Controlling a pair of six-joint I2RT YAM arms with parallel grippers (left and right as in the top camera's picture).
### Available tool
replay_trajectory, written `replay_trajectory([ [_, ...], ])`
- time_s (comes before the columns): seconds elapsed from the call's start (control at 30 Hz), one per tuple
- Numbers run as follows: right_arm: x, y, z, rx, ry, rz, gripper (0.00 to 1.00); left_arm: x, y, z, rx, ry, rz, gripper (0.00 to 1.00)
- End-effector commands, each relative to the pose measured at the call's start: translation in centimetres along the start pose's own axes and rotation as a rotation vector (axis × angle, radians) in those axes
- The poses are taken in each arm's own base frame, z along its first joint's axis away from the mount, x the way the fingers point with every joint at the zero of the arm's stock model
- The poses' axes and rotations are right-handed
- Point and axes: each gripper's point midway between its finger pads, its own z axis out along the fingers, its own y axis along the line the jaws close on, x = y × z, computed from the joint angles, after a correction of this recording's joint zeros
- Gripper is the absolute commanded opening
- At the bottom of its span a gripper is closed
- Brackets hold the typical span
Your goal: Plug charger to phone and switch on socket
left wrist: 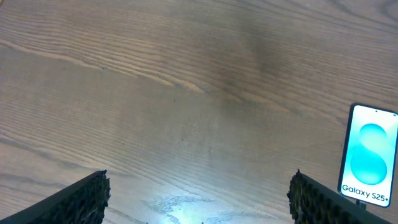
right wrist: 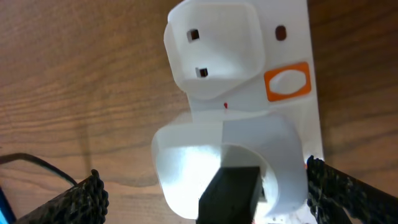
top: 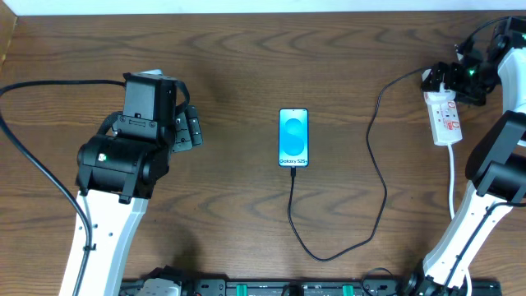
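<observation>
The right gripper [right wrist: 205, 190] gapes wide, holding nothing, over the socket [right wrist: 286, 56]; a plug [right wrist: 186, 149] is cut off at the bottom edge. Mid-frame, the phone [top: 293, 137] reads "Galaxy S25+". The left gripper [left wrist: 199, 196] is wide open and empty.

"Galaxy S25+", apparently, on the phone [left wrist: 368, 155]

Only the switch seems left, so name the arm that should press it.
Right. The right gripper hovers open directly over the socket, orange switch in its wrist view; the left gripper hangs over the table left of the phone.
</observation>
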Motion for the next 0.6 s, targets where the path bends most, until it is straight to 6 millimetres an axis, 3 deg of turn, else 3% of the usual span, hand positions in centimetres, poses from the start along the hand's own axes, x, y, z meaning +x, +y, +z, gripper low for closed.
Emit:
replay_trajectory([
  [0.0,1.0,1.3,1.8,-0.062,0.035,-0.013,0.99,-0.1,0.1,-0.1,-0.007,-0.005,0.006,0.92],
  [0.33,2.4,3.7,3.1,-0.109,0.09,-0.033,0.99,-0.1,0.1,-0.1,-0.008,-0.005,0.006,0.92],
  [0.57,1.2,2.2,2.8,-0.01,0.051,-0.05,0.99,-0.1,0.1,-0.1,-0.007,-0.005,0.006,0.92],
])
